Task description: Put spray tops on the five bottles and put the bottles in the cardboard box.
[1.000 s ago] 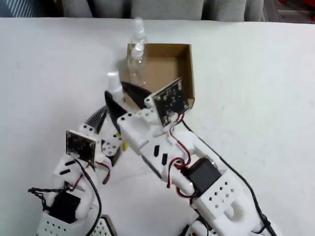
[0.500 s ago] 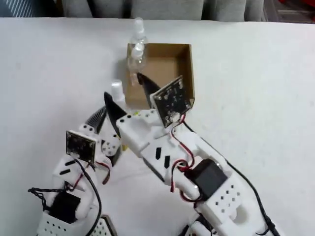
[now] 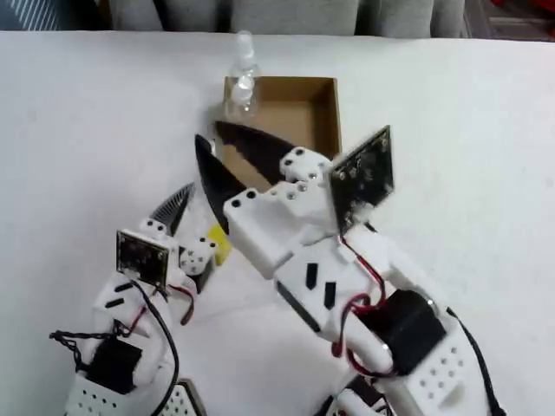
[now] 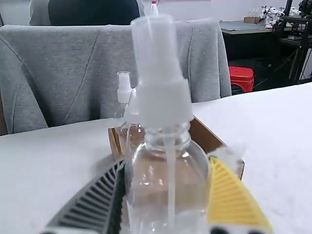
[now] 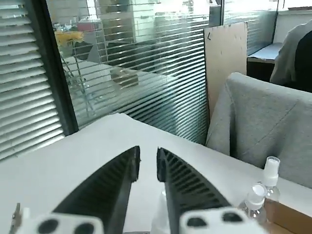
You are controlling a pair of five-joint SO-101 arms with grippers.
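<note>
My left gripper [image 4: 165, 214] is shut on a clear bottle [image 4: 165, 175], its grey and yellow fingers on either side of the body. A white spray top [image 4: 158, 83] sits on the bottle's neck. In the high view the left gripper [image 3: 198, 221] lies near the box's near left corner, partly under the right arm. My right gripper [image 3: 209, 134] hangs above it, black fingers [image 5: 126, 180] a narrow gap apart and holding nothing. Two capped bottles [image 3: 241, 82] stand at the far left corner of the cardboard box [image 3: 334, 121].
The box [image 4: 214, 141] is open-topped, and its middle and right side hold nothing. White table stretches to both sides of the arms. A grey-covered chair back [image 4: 58, 73] stands beyond the far edge. The box bottles [image 5: 263, 187] also appear in the right wrist view.
My right gripper let go of the spray top, rose and swung up over the left gripper, covering the held bottle in the high view. The left arm has kept still.
</note>
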